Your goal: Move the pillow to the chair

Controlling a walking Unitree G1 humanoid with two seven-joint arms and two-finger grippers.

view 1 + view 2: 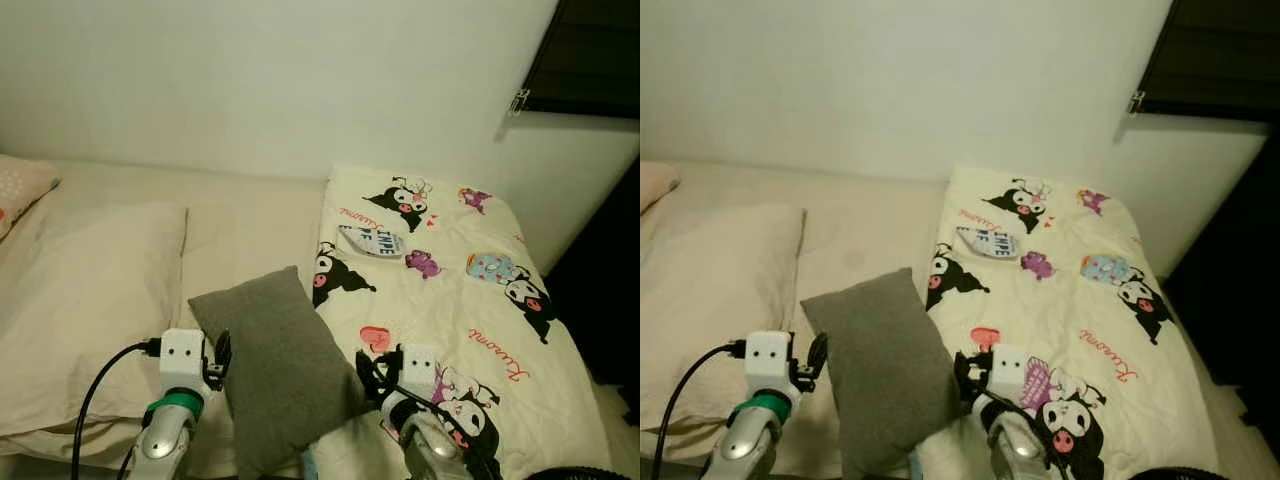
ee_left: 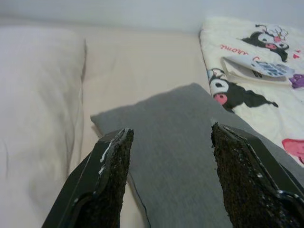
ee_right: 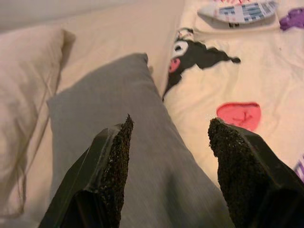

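Observation:
A grey pillow [image 1: 278, 365] lies on the bed between my two arms, its long side running away from me. My left gripper [image 1: 222, 356] is at the pillow's left edge, and in the left wrist view the left gripper [image 2: 171, 142] stands open over the grey pillow [image 2: 175, 142]. My right gripper [image 1: 366, 368] is at the pillow's right edge. The right wrist view shows that gripper [image 3: 168, 137] open too, above the grey pillow [image 3: 123, 142] where it meets the patterned blanket. Neither gripper holds anything.
A large cream pillow [image 1: 80, 300] lies to the left on the beige sheet [image 1: 250, 225]. A cartoon-print blanket [image 1: 450, 290] covers the bed's right half. A white wall [image 1: 300, 80] runs behind the bed, with a dark window [image 1: 590, 50] at the upper right.

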